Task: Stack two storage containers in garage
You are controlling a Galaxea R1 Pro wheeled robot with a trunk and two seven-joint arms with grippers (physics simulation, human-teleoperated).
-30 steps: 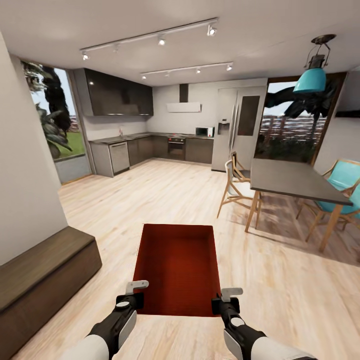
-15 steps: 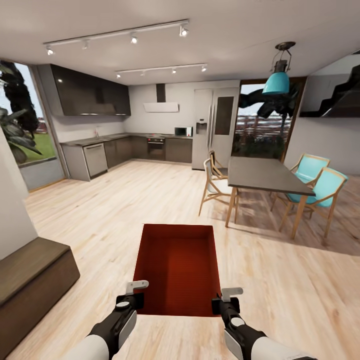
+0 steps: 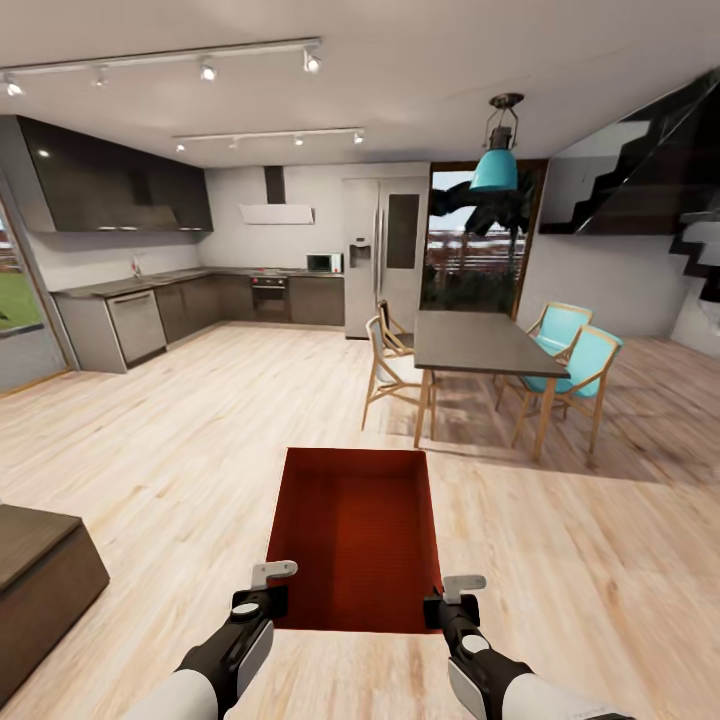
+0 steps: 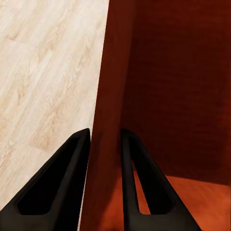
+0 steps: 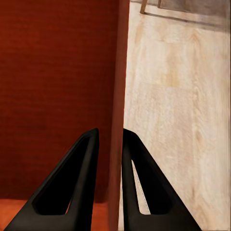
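I'm holding one orange-red rectangular open-top storage container (image 3: 355,535) out in front of me, above the light wood-plank floor (image 3: 200,420), w/ both arms. My left gripper (image 3: 272,588) is clamping the near end of its left wall, one finger inside, one outside; my right gripper (image 3: 452,598) is pinching the near end of its right wall likewise. Near left, a low dark-brown cabinet (image 3: 35,580) is sitting. Far right, a grey dining table (image 3: 480,342) w/ teal wood-framed chairs (image 3: 585,365) is standing. Far left, dark kitchen counters (image 3: 150,300).
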